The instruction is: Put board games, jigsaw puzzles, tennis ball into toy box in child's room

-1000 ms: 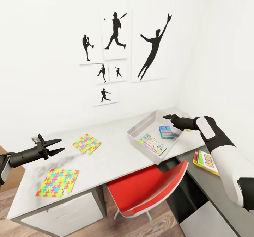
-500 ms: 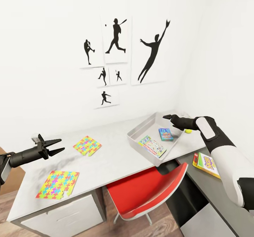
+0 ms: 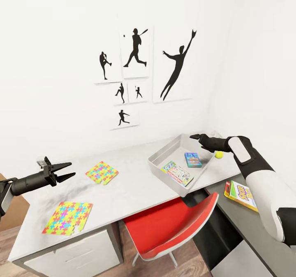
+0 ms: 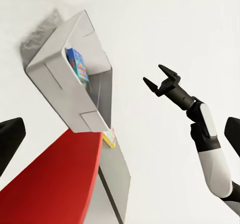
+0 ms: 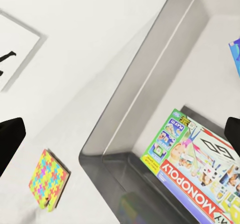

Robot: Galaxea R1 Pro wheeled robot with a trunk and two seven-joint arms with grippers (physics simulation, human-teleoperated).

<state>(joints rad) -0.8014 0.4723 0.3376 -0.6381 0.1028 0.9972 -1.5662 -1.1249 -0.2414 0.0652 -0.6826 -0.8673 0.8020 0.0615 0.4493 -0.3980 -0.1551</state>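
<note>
The light-grey toy box (image 3: 163,152) stands on the white table (image 3: 131,186). It holds a green-edged board game (image 3: 177,173) and a blue one (image 3: 193,159). A yellow-red board game (image 3: 241,194) lies on the dark grey top to the right. The tennis ball (image 3: 219,154) rests beside the box's far corner. Two jigsaw puzzles (image 3: 101,172) (image 3: 68,218) lie flat at the table's left. My right gripper (image 3: 195,137) hovers open over the box's far side, empty, as the left wrist view confirms (image 4: 161,81). My left gripper (image 3: 65,170) hangs open to the left of the far puzzle.
A red chair (image 3: 172,223) is tucked under the table in front of the toy box. Baseball silhouette posters (image 3: 135,48) hang on the white wall behind. Pale drawer fronts (image 3: 82,252) sit under the table's left end, over wood floor.
The whole picture has shifted a little, so the camera moved. The tennis ball now shows clear of my right arm. Both grippers hold the same pose.
</note>
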